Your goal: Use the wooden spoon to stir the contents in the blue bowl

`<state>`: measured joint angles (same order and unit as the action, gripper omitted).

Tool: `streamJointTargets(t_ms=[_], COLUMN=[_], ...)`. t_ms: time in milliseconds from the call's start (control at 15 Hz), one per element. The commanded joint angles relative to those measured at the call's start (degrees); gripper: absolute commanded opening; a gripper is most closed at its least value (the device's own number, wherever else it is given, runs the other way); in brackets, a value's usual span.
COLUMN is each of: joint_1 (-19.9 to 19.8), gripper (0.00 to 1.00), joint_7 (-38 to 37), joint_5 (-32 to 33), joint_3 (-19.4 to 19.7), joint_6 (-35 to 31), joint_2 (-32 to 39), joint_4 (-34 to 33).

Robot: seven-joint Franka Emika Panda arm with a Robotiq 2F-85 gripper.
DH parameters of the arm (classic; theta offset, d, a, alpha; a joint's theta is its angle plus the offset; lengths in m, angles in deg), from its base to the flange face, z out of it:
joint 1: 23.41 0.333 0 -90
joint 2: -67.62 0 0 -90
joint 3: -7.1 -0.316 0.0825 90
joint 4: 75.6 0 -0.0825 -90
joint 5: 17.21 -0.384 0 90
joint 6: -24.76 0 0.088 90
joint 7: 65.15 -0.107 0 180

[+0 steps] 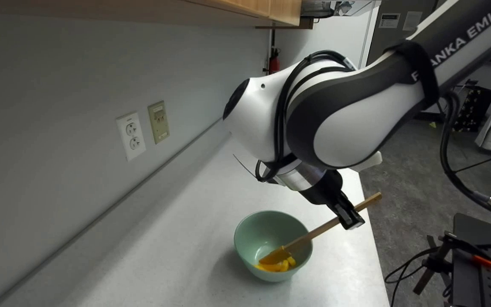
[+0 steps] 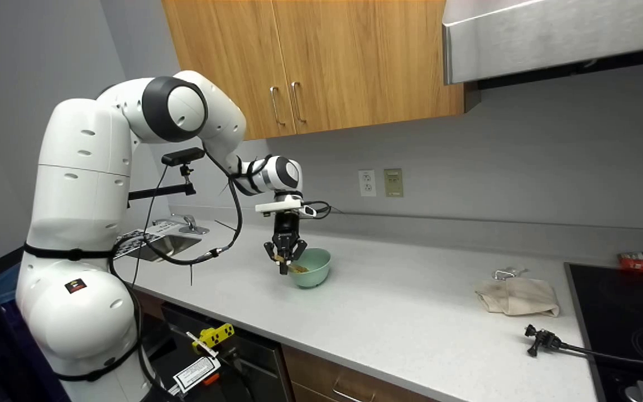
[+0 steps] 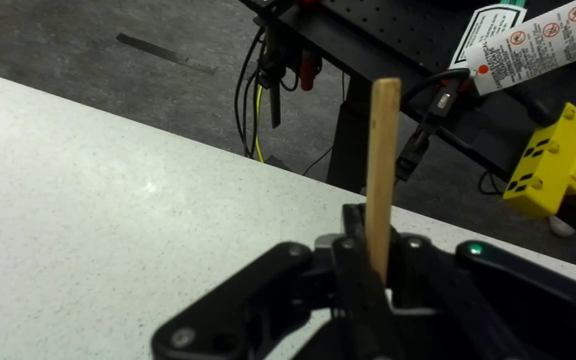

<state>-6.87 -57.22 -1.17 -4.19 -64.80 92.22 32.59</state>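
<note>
The pale teal-blue bowl (image 1: 267, 275) stands on the counter, also seen in an exterior view (image 2: 320, 272). Yellow lumps (image 1: 276, 267) lie on its bottom. The wooden spoon (image 1: 325, 227) leans in the bowl, its yellow-orange flat end down among the lumps and its handle slanting up over the rim. My gripper (image 1: 351, 222) is beside and above the bowl rim, shut on the handle; it also shows in an exterior view (image 2: 283, 267). In the wrist view the gripper (image 3: 372, 220) clasps the handle (image 3: 383, 150), whose free end points away; the bowl is out of view there.
The counter (image 2: 411, 312) runs along a wall with outlets (image 1: 131, 135). A wooden cabinet (image 2: 355, 61) hangs above. A folded cloth (image 2: 519, 296) and a cooktop (image 2: 634, 318) are at one end, a sink (image 2: 168, 245) at the other. A yellow power strip (image 3: 550, 160) is beyond the counter edge.
</note>
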Motion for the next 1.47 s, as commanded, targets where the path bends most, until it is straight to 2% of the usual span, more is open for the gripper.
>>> streamJointTargets(t_ms=[0, 800, 1000, 1400], joint_1=[-1.85, -2.43, -1.78, 0.04], gripper=[0.02, 0.02, 0.02, 0.02], joint_7=[3.36, 7.52, 4.91, -5.13], joint_5=[-3.19, -5.97, -3.53, 7.28], joint_3=[-1.12, -1.37, -0.46, 1.19], joint_6=[0.34, -1.01, -0.94, -1.27], joint_2=[-1.48, -1.83, -0.8, -0.01], joint_4=[-0.14, 0.31, 0.67, 0.96])
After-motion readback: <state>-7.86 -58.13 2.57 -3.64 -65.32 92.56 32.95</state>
